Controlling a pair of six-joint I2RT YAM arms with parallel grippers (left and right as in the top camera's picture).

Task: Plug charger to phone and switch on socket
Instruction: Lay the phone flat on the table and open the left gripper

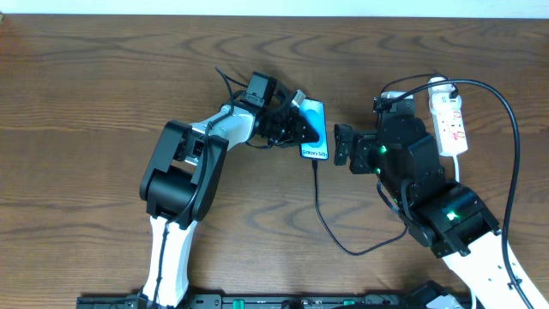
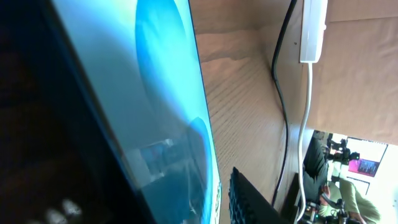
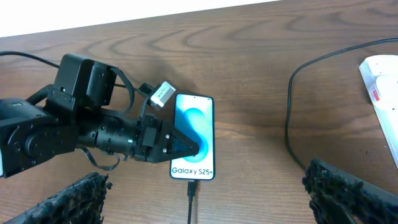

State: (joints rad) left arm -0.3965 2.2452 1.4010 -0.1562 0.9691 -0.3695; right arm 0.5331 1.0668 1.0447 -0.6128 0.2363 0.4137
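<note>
Bright, even light casts soft shadows, while the phone point(image 2: 163, 93) fills the left wrist view's left half as blurred cyan glare.

We see the phone point(image 1: 317, 142) point(image 3: 198, 121) point(image 2: 124, 93) flat on the table point(image 1: 86, 86), its cyan screen lit and facing up, with the "Galaxy S25" text at its 6 o'clock end. The thin black charger point(image 1: 319, 202) point(image 3: 191, 190) meets that end, then trails toward 6 and curls toward 4 o'clock. At the phone's 3 o'clock, well apart, lies the white socket point(image 1: 450, 120) point(image 3: 380, 74) point(image 2: 313, 31), its length running 12 to 6, with red marks on top.
</note>
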